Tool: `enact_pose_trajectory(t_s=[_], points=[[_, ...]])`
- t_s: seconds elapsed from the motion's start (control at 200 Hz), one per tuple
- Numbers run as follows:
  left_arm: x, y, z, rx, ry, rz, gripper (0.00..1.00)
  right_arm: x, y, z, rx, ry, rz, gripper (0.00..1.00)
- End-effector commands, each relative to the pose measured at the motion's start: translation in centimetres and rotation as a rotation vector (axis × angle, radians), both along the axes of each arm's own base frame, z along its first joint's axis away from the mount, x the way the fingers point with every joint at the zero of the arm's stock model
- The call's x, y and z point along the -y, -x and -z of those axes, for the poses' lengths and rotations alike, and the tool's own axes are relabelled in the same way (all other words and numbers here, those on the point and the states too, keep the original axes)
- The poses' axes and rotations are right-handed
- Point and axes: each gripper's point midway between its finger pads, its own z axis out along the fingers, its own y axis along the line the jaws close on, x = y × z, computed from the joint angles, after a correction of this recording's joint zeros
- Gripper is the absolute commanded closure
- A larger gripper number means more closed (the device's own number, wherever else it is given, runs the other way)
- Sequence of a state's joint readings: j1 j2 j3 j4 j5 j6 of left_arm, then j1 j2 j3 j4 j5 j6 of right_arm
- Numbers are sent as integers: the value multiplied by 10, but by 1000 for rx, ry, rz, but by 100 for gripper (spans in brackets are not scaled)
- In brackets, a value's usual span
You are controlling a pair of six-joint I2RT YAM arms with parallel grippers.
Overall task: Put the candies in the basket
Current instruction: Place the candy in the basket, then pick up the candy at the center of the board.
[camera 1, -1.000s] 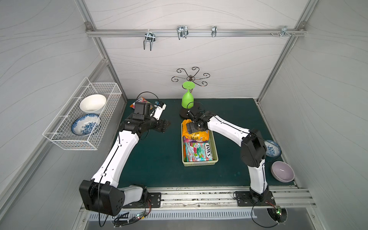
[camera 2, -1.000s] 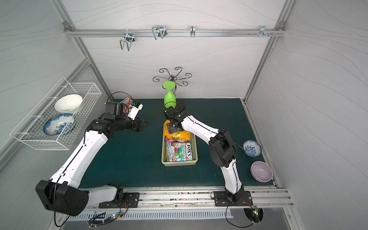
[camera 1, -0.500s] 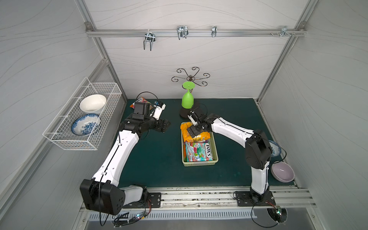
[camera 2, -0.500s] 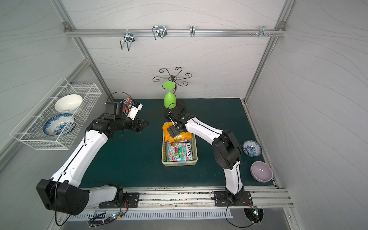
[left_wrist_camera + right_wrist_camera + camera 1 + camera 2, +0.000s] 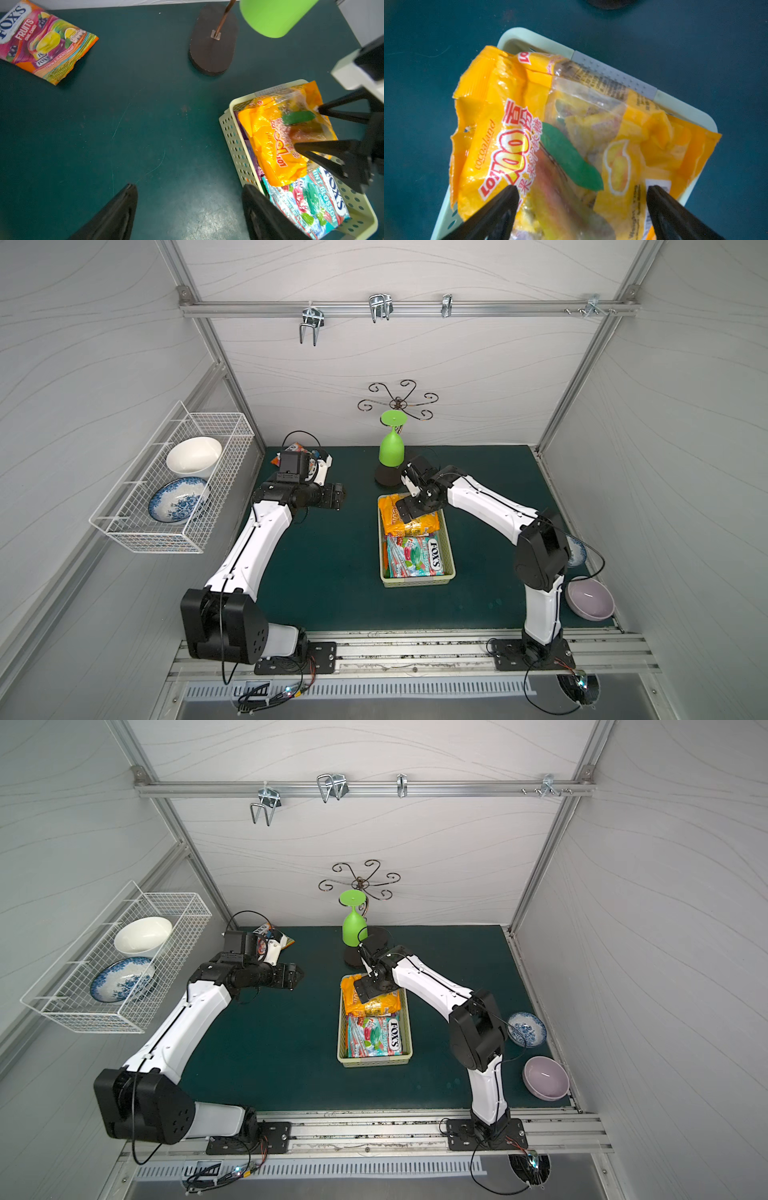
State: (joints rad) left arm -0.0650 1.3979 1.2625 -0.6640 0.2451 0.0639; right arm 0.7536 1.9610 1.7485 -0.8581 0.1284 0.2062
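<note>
Trouble-wise, the puffy orange bag [image 5: 415, 528] worries me most. It lies on top of the pile at the far end of the basket [image 5: 417, 581], and in the right wrist view one crumpled corner pokes out over the rim. The right end effector [image 5: 582, 188] hangs right above it, jaws spread wide, holding nothing. I can't tell whether a fingertip touches the plastic. If one catches that glossy film when the arm lifts off, my guess is the bag tips out over the low side. The upside-down green cup [image 5: 391, 450] on its stand [image 5: 212, 39] is close behind that wrist too, so a sloppy retreat could knock it.

Second risk: one fruit candy bag [image 5: 41, 39] lies flat on the tabletop [image 5: 332, 564] in the back left corner. It's flat and slick, so a pinch could skate off or just shove it away. The other bags I can see, a teal bag [image 5: 415, 558] among them, are in the basket.

Poses: the right arm rises from the front rail [image 5: 415, 649], elbow high, forearm sloping down to the basket's far end. The left arm stretches along the left side, wrist turned toward the middle. The left end effector [image 5: 189, 185] hovers open and empty over bare tabletop between the stray bag and the basket.
</note>
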Motion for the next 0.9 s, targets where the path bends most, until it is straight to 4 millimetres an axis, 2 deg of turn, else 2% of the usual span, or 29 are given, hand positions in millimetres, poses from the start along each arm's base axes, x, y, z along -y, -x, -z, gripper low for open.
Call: enact_pose_trajectory(t_s=[0.0, 0.135, 0.36, 0.49, 0.745, 0.896], points=[[-15, -16, -16, 53, -32, -68, 18, 14, 8, -41, 33, -25, 45, 1], [-21, -21, -10, 38, -75, -74, 18, 28, 15, -63, 67, -43, 57, 1], [-37, -29, 1, 9, -144, -112, 19, 66, 26, -89, 139, -94, 107, 1], [-46, -33, 8, 5, -234, -88, 20, 96, 34, -94, 174, -113, 135, 1], [-66, -47, 36, -63, -451, 59, 24, 152, 50, -98, 264, -140, 171, 1], [-85, -65, 49, -82, -568, 120, 27, 170, 58, -102, 330, -164, 172, 1]])
